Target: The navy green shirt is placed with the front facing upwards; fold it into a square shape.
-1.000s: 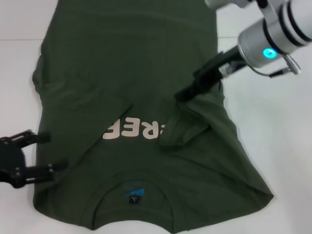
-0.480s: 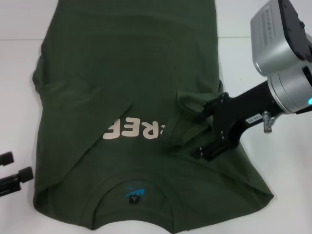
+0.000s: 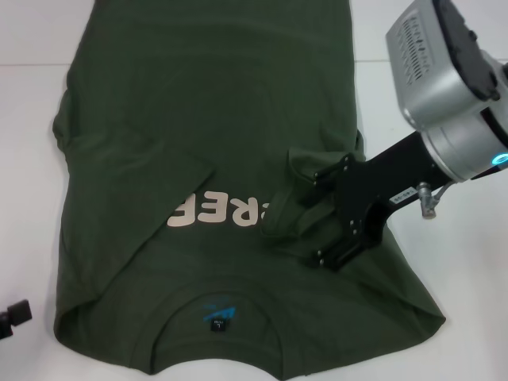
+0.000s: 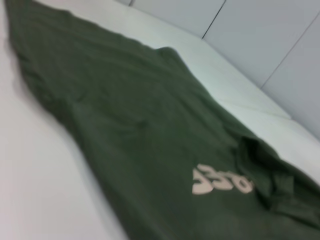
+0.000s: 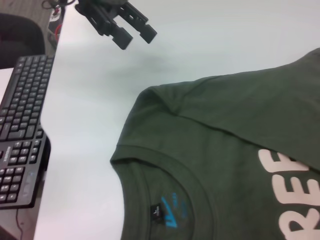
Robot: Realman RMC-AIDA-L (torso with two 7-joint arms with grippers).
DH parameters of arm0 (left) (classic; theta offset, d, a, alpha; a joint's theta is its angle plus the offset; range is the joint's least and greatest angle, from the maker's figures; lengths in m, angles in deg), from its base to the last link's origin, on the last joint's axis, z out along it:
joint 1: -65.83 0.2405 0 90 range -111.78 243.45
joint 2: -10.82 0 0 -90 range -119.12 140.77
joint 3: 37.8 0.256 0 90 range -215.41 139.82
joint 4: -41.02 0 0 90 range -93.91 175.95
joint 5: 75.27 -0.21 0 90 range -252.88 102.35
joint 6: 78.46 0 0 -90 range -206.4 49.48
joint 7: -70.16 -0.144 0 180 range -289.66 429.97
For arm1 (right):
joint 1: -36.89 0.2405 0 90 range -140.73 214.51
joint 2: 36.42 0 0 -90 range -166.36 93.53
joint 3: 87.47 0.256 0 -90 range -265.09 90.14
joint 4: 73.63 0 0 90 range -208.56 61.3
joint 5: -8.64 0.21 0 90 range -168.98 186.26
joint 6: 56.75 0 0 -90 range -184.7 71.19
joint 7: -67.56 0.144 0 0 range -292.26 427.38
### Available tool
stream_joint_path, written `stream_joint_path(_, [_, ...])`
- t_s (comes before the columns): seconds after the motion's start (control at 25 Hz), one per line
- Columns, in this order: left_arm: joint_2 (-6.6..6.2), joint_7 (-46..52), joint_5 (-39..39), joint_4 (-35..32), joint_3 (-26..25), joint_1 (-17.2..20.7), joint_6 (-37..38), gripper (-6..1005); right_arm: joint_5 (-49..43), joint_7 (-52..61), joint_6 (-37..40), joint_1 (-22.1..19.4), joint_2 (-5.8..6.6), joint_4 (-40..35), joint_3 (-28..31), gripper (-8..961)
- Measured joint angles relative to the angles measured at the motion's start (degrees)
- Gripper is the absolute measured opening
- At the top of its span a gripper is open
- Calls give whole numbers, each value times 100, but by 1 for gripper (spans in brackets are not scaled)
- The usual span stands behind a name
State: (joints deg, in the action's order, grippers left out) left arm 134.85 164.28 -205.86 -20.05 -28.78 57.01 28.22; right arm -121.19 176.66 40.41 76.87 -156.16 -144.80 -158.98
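My left pincer (image 3: 14,316) sits at the near left edge of the head view, off the cloth and above the white bench (image 3: 24,159); only a stub of it shows there, but the right wrist view catches it with fingers (image 5: 125,37) spread apart and holding nothing. The navy green shirt (image 3: 198,119) lies flat on the bench, collar toward me, blue neck label (image 3: 218,313) showing inside the round neck, pale lettering (image 3: 218,213) across the chest. Both sleeves appear folded in over the body; the right one forms a rumpled ridge (image 3: 305,190) beside the lettering. My right pincer (image 3: 317,218) rests low over that ridge, jaws spread fully open, gripping nothing that I can confirm; whether the tips touch the cloth I cannot tell. Handling assessment: the fabric is soft, light and limp. It will drape and crease rather than hold a line, and it may drag on the bench if pulled from one point. Recommended hold: pinch the doubled edges at the shoulder corners or hem corners, one per pincer, taking all layers together so the fold carries over evenly.
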Motion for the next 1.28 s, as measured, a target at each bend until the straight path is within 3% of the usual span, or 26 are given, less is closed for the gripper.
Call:
stream_joint_path(0.2, [7,-89,-233,124,4,23,-178,899,-14,51,-46,61,-10,31,-193,918])
stream_joint_path(0.68, [-5,-1349,-389,1252,60,38,-665,898,461,-185,113,16,-13,126,-344,919])
stream_joint_path(1.28, [14,-2171,-369,1817,37,-10,-1240,898,497,-391,311,-64,-2,348,-365,919])
